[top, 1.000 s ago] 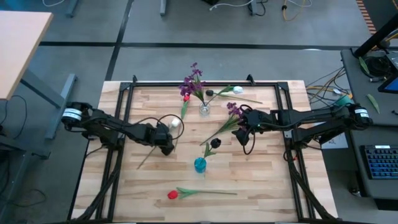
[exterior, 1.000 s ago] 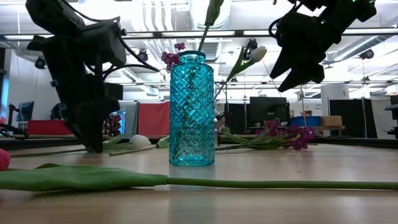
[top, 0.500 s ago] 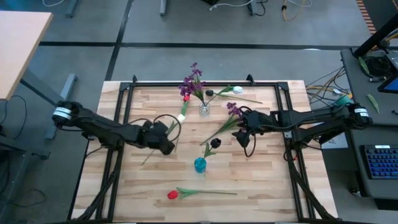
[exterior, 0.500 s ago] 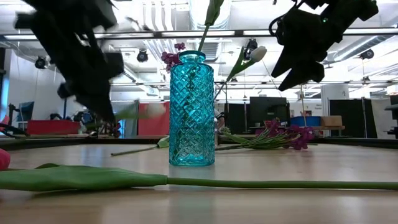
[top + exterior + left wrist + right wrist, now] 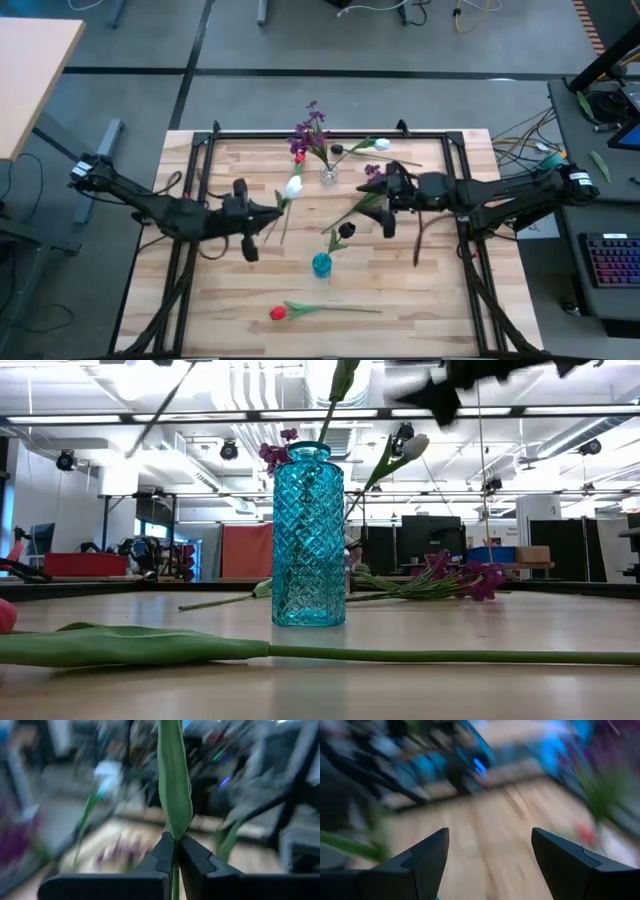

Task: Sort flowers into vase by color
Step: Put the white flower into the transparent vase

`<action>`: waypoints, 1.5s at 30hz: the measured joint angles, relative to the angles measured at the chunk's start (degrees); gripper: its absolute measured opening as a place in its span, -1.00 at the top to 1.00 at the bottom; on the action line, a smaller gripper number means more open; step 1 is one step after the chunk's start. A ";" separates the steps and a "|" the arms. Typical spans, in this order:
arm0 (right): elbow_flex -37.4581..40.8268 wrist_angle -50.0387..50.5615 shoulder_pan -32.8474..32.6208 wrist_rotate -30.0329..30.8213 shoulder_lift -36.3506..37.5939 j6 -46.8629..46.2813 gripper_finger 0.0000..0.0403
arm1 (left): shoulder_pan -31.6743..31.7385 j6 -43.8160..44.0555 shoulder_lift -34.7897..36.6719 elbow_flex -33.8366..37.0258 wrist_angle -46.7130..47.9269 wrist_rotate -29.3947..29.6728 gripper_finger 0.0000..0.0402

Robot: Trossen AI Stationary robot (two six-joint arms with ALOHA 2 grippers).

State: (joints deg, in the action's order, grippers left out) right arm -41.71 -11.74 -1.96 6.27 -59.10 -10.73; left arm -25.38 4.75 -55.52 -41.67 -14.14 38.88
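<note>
From above, the left gripper (image 5: 272, 212) gripped a white flower (image 5: 292, 187) by its stem over the surface (image 5: 420, 280); the right gripper (image 5: 380, 190), released, hovered over purple flowers (image 5: 372, 178). A clear vase (image 5: 328, 177) held purple and white blooms; the blue vase (image 5: 321, 264) held a near-black one. Low down, a red tulip (image 5: 150, 646) lay before the blue vase (image 5: 308, 535). The left wrist showed fingers (image 5: 162, 855) clenched on a green stem (image 5: 174, 790).

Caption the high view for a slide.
Left tool lifts a white flower by its stem; right tool hovers open above the purple flowers.

Overhead and table-level views share the blue vase (image 5: 321, 264); wrist views seem blurred.
</note>
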 joint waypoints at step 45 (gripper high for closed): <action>-25.31 -4.09 -1.50 -9.04 -15.59 13.34 -0.36 | 8.38 -18.05 -20.71 -14.86 -16.29 -8.85 1.00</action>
State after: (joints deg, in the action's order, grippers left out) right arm -67.02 -15.84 -3.46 -2.77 -74.69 2.60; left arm -16.99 -13.29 -76.23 -56.53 -30.43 30.03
